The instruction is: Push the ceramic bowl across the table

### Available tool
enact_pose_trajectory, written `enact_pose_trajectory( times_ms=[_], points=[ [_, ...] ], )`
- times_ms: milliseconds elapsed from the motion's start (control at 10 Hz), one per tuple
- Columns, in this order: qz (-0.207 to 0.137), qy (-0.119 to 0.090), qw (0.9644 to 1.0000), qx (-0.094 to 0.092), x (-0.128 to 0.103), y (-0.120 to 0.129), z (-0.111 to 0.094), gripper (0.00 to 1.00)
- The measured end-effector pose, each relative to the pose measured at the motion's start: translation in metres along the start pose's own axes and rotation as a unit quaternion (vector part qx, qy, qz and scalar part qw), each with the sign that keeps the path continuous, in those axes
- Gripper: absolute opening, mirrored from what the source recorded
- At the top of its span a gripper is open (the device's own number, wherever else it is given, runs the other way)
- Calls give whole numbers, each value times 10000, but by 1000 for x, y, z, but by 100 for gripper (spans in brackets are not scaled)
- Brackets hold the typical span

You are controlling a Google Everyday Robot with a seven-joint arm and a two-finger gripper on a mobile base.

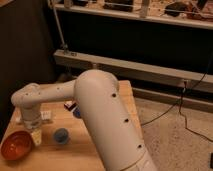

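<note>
Orange-red bowl (17,145) upright, near-left corner of pale table (52,156); hand (36,136) seemingly beside.

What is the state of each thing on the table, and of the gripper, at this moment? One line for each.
Bowl: upright, looks empty, near the table edge.
Cup: upright, standing free, nothing touching it.
Gripper: pointing down, low over the table, between bowl and cup, close by the bowl's rim; contact cannot be told.
</note>
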Motion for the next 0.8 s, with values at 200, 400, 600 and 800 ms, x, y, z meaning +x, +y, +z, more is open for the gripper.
enact_pose_trajectory(
  times_ms=[200, 400, 600, 800],
  points=[
    [-61, -10, 10000, -56, -6, 0, 2, 65],
    [-180, -40, 9998, -113, -16, -1, 6, 65],
    [-352, -75, 9992, -195, -35, -1, 11, 65],
    [-349, -132, 9990, -261, -51, -4, 16, 65]
  ],
)
